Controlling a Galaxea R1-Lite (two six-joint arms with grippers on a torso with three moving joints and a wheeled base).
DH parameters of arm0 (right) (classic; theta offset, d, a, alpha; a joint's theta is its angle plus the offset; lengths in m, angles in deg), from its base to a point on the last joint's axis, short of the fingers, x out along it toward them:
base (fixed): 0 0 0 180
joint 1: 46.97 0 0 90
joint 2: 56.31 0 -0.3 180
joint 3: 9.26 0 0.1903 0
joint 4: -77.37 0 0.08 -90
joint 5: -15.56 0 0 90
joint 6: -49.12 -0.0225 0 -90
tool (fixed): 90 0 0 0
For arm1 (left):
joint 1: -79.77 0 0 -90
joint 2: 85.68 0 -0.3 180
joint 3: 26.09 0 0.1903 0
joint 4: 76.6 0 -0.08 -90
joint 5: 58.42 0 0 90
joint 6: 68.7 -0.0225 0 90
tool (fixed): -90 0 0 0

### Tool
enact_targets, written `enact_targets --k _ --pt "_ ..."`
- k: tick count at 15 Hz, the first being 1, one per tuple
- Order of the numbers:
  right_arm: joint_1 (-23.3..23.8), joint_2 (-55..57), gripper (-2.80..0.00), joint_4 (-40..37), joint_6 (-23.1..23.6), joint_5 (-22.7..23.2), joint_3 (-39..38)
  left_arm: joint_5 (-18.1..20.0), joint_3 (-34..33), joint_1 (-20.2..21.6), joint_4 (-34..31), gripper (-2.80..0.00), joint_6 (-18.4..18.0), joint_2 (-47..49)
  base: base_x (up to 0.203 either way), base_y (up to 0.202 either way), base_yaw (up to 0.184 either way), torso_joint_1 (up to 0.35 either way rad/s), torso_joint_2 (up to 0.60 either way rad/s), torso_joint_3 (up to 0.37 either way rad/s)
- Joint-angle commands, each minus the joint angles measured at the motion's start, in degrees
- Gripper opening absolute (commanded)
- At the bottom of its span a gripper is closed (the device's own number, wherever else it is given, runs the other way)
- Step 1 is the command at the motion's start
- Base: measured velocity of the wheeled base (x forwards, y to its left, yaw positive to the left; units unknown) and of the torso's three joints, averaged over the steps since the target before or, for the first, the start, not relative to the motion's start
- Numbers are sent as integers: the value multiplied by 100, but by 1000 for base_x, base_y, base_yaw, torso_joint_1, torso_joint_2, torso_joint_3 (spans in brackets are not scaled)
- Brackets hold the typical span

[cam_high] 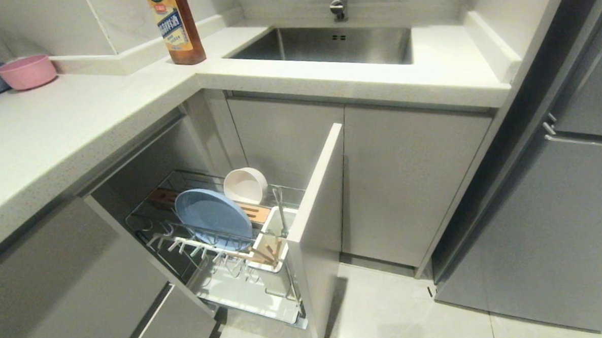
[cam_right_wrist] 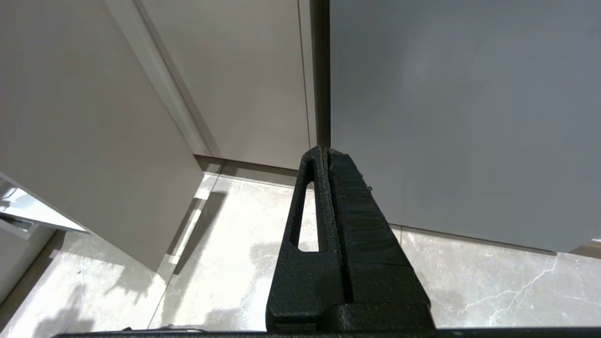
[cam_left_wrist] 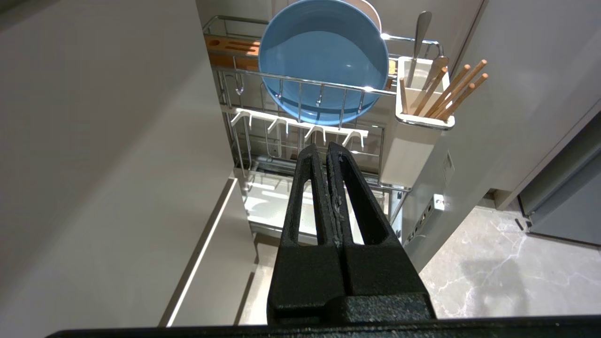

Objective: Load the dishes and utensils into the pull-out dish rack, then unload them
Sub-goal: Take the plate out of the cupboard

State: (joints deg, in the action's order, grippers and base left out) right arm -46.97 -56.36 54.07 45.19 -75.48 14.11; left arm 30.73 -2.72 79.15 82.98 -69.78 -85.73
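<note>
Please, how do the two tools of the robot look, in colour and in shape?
Both tools are matte black with a rough, grainy surface. The left tool has two long fingers tapering to narrow tips, each with a long slot cut through it, on a broad black base. The right tool looks similar, but only its left finger shows an open slot; the other shows ridges of black tape. No cables or markings are visible.

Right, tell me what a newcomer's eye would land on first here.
First the pull-out dish rack, drawn out of the corner cabinet, with the light-blue plate on edge in its prongs and the cream-white bowl behind it. Next, the white utensil cup at the rack's front panel, holding chopsticks and a steel spoon. The left gripper hangs shut and empty before the rack.
</note>
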Motion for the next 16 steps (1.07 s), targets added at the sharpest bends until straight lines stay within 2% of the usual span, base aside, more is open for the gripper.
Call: enact_targets --k 1,3,5,8,10,11,13,15,16 --pt "0 5 -280 1 -2 6 0 -10 -141 1 28 -280 -7 14 0 0 0 0 0 0" --pt "0 5 -280 1 -2 7 0 -16 -118 1 344 -280 71 11 0 0 0 0 0 0" --pt "0 5 -280 1 -2 5 0 43 248 1 1303 -280 229 8 0 0 0 0 0 0" --pt "0 5 -280 1 -2 6 0 483 1745 1 957 -280 337 228 0 0 0 0 0 0" --pt "0 5 -280 1 -2 7 0 929 2875 13 705 -280 582 951 0 0 0 0 0 0" --pt "0 5 -280 1 -2 7 0 1162 3409 18 689 -280 854 1446 0 0 0 0 0 0" --pt "0 5 -280 1 -2 5 0 1450 4257 20 883 -280 1682 2417 0 0 0 0 0 0" --pt "0 5 -280 1 -2 3 0 1527 4985 -74 1087 -280 2395 3377 0 0 0 0 0 0" --pt "0 5 -280 1 -2 6 0 1411 5339 -109 1147 -280 2717 3856 0 0 0 0 0 0"
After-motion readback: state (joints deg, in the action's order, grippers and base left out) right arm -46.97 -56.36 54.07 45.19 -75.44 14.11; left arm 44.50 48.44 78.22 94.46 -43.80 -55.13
